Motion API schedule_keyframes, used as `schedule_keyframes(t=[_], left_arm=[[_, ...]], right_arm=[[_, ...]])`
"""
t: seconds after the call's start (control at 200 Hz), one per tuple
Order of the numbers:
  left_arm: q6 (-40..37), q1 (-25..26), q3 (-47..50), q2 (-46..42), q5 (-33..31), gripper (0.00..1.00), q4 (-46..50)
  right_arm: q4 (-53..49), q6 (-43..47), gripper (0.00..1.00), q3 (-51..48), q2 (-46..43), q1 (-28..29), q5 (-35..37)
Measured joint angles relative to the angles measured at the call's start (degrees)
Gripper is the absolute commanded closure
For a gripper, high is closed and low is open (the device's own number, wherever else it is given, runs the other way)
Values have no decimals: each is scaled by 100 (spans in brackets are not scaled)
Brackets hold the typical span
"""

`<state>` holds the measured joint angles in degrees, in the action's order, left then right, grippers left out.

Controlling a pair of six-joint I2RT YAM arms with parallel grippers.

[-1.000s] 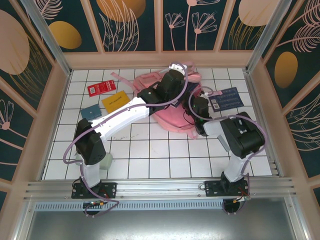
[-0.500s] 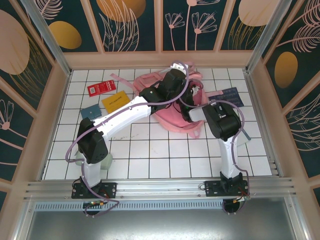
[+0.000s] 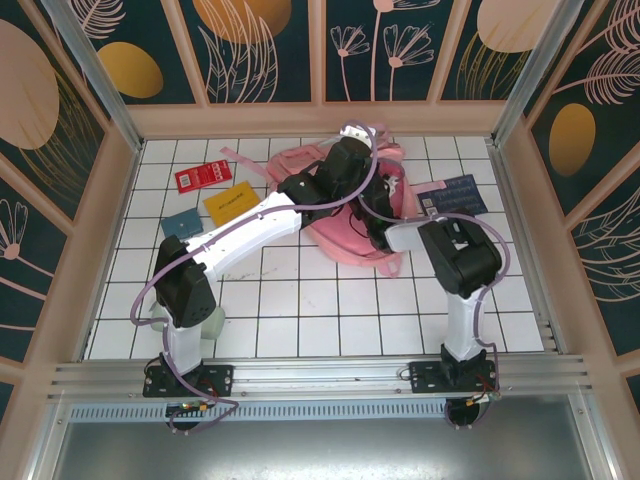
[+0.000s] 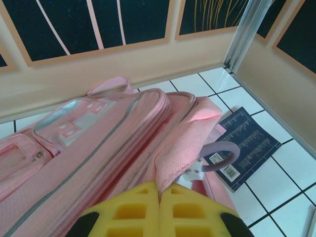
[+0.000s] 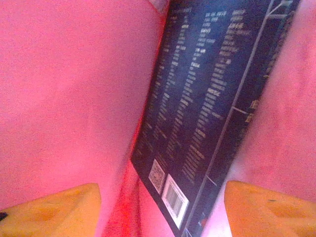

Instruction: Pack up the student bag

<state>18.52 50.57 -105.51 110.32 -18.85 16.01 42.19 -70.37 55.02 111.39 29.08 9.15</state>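
The student bag (image 3: 345, 215) is a large pink backpack lying at the back middle of the tiled table. My left gripper (image 4: 159, 190) is shut on a pink fabric flap (image 4: 185, 143) at the bag's opening and holds it up; from above it sits over the bag's top (image 3: 375, 168). My right gripper (image 5: 163, 212) is inside the bag, open, with its yellow fingers (image 5: 54, 210) wide apart. Between them a dark blue book (image 5: 207, 108) stands free against the pink lining. From above, the right gripper (image 3: 378, 222) reaches into the bag from the right.
Another dark blue book (image 3: 455, 195) lies on the tiles right of the bag, also seen from the left wrist (image 4: 247, 143). A red card (image 3: 203, 177), a yellow book (image 3: 232, 203) and a teal item (image 3: 180, 222) lie to the left. Wooden walls (image 3: 320, 118) enclose the table.
My right arm has swung left, deeper into the bag, and its jaws have opened, leaving the dark blue book loose inside. The left gripper has kept its hold on the flap.
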Motion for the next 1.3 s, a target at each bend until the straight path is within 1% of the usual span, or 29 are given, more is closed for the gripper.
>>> schedule_keyframes(t=[0.2,0.33,0.37,0.43,0.47,0.551,0.576,0.636,0.666,0.691,0.711,0.731,0.766,0.811,0.846,0.936,1.026,1.116,1.231,1.296], left_arm=[[63,-9,240,-2,57,100,-116],[144,-11,468,-2,144,100,-216],[179,-11,511,-2,192,93,-232],[243,-11,555,-2,240,85,-258],[304,-11,592,-9,260,73,-282],[402,-28,761,-48,330,71,-378],[433,-37,835,-70,345,69,-391],[527,-61,1023,-125,365,53,-426],[568,-74,1137,-170,380,46,-446],[579,-92,1241,-225,398,43,-459],[619,-107,1329,-269,400,36,-466],[675,-122,1403,-315,404,32,-479],[739,-160,1541,-404,415,27,-503],[789,-232,1749,-566,433,25,-533],[855,-299,1915,-732,426,20,-549],[1047,-557,2371,-1298,297,15,-579],[1191,-813,2865,-1982,13,12,-645],[1408,-1040,3423,-2632,-286,15,-730],[1786,-1403,4251,-3213,-435,19,-870],[2011,-1637,4765,-3418,-463,26,-944]], right_arm=[[-398,490,33,-1180,-1276,-101,-184],[-699,787,33,-1923,-2170,-164,-175],[-796,866,34,-2166,-2463,-166,-170],[-920,955,34,-2531,-2898,-162,-131],[-1032,1012,34,-2785,-3239,-155,-105],[-1283,1152,35,-3161,-3915,-103,46],[-1349,1196,35,-3261,-4127,-74,105],[-1545,1355,36,-3432,-4647,9,216],[-1648,1443,36,-3471,-4859,46,269],[-1716,1506,36,-3493,-5025,76,313],[-1784,1558,36,-3495,-5149,107,348],[-1840,1615,36,-3495,-5246,138,389],[-1928,1705,36,-3495,-5427,214,481],[-2031,1821,36,-3495,-5643,345,590],[-2087,1928,37,-3495,-5772,459,660],[-2203,2221,37,-3484,-5960,776,872],[-2332,2562,37,-3338,-5888,1108,988],[-2406,2909,37,-2955,-5560,1362,1032],[-2400,3390,38,-2232,-4776,1569,844],[-2393,3628,38,-1755,-4212,1639,634]])
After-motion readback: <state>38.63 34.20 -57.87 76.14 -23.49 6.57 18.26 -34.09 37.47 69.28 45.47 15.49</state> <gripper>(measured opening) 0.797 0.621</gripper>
